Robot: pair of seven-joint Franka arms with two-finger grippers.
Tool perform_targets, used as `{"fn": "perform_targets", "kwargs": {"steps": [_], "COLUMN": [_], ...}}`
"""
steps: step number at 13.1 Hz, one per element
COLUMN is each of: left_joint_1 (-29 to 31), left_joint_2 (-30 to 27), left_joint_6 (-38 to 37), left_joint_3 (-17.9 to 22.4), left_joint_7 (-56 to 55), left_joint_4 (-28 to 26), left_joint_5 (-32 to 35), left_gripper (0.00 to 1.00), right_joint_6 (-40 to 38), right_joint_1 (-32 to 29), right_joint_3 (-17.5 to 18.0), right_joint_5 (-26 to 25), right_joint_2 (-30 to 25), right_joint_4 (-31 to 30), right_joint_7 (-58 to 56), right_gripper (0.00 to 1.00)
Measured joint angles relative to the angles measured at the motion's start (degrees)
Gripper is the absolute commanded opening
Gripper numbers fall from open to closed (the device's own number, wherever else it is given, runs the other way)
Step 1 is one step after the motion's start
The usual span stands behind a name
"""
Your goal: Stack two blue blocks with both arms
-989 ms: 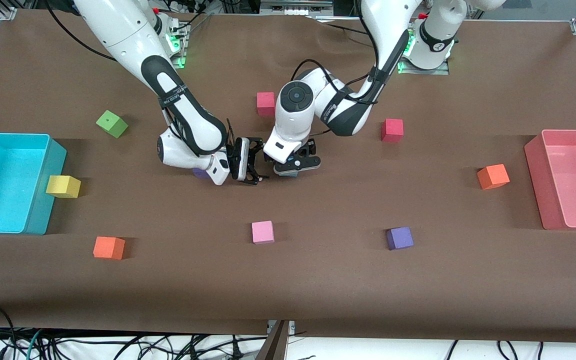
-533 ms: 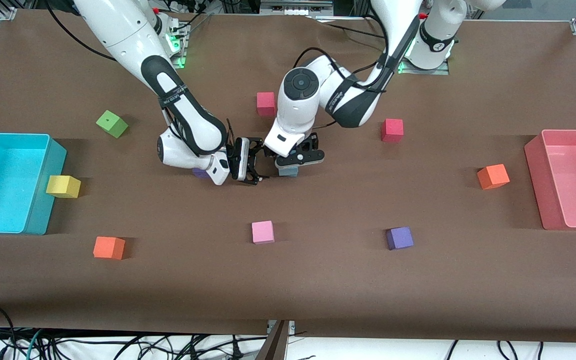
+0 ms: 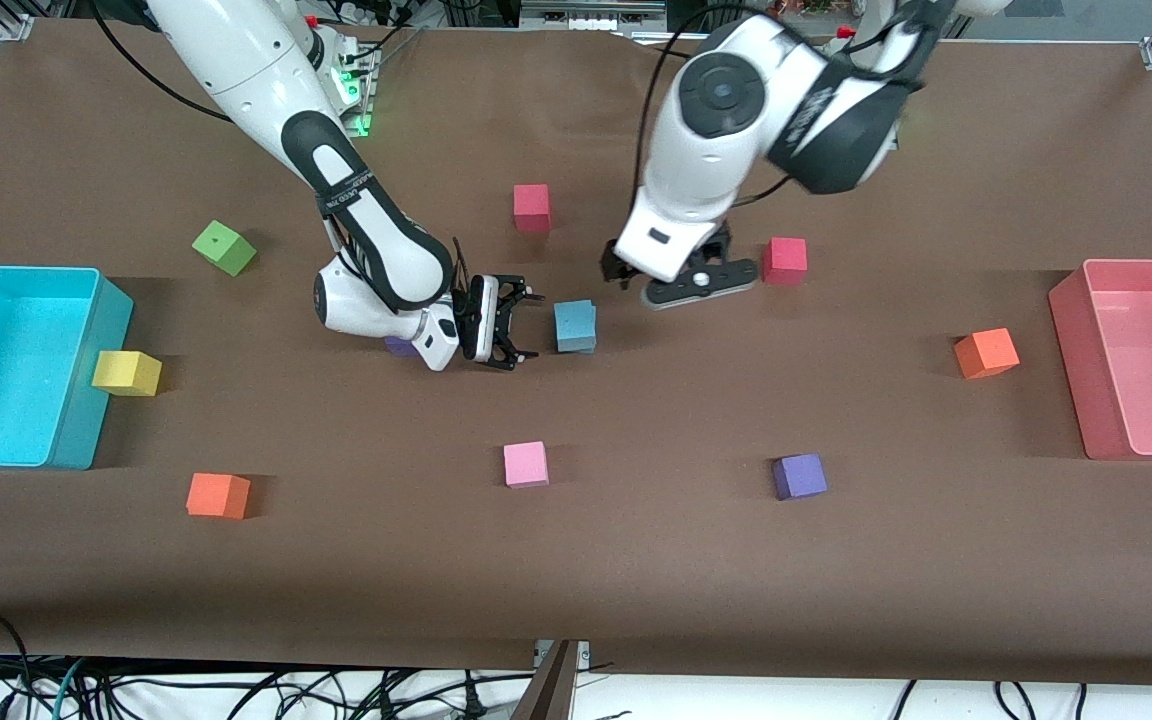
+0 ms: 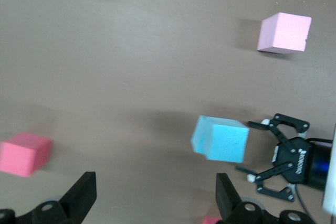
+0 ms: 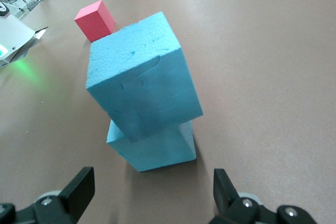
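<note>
Two blue blocks (image 3: 575,326) stand stacked mid-table, the upper one twisted a little on the lower. The right wrist view shows the upper block (image 5: 142,82) on the lower block (image 5: 157,148). My right gripper (image 3: 524,326) is open and low beside the stack, toward the right arm's end; its fingers (image 5: 79,187) stand apart with the stack in front of them. My left gripper (image 3: 681,290) is open, empty and raised above the table beside the stack, toward the left arm's end. In the left wrist view (image 4: 156,203) the stack (image 4: 220,139) lies below it.
Two red cubes (image 3: 532,207) (image 3: 785,260), a pink cube (image 3: 525,464), two purple cubes (image 3: 800,476), two orange cubes (image 3: 986,352) (image 3: 218,495), a yellow cube (image 3: 126,373) and a green cube (image 3: 224,247) lie about. The turquoise bin (image 3: 21,272) and pink bin (image 3: 1066,310) stand at the table's ends.
My left gripper let go of the upper blue block, rose and moved off toward the left arm's end. The stack now stands uncovered. The right arm has not moved.
</note>
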Motion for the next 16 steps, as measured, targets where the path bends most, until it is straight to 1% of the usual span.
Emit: {"fn": "perform_targets", "kwargs": {"steps": [4,6,7,10,11,13,14,15,16], "left_joint_1": [8.6,13.2,15.1,18.8,20.2,21.6,21.7,21.7,21.7], "left_joint_2": [-9.7,-13.3,-14.6,-18.2,-19.4,-21.7,-22.5,-22.8,-22.9], "left_joint_6": [-11.6,-16.0,-17.0,-17.4,-17.3,-17.1,-17.0,-17.0,-17.0], "left_joint_3": [0.2,0.6,1.5,6.4,7.3,7.8,7.7,7.6,7.5], "left_joint_7": [13.1,21.6,25.7,37.7,40.7,44.0,44.1,44.1,44.1], "left_joint_4": [-0.2,-0.6,-1.2,-5.1,-6.8,-9.7,-10.5,-10.7,-10.8], "left_joint_5": [0.0,0.1,0.1,0.2,0.9,3.9,4.5,4.6,4.6], "left_gripper": [1.00,1.00,1.00,1.00,1.00,1.00,1.00,1.00,1.00], "right_joint_6": [0.0,0.0,0.0,0.0,0.0,-1.0,-2.0,-3.5,-6.0], "right_joint_1": [0.0,-0.1,-0.1,-0.1,-0.1,-0.2,-0.2,-0.3,-0.3], "right_joint_3": [0.0,0.0,0.0,0.0,0.0,-0.2,-0.5,-1.0,-2.0], "right_joint_5": [0.0,0.0,0.0,0.0,0.0,-0.3,-1.9,-5.3,-10.2], "right_joint_2": [0.0,0.0,0.0,-0.1,-0.1,-0.7,-1.5,-2.4,-3.6], "right_joint_4": [0.0,0.0,0.1,0.2,0.2,0.4,0.5,0.6,0.9], "right_joint_7": [0.0,0.0,0.1,0.9,1.1,3.2,5.8,9.5,14.3], "right_gripper": [1.00,1.00,1.00,1.00,1.00,1.00,1.00,1.00,1.00]}}
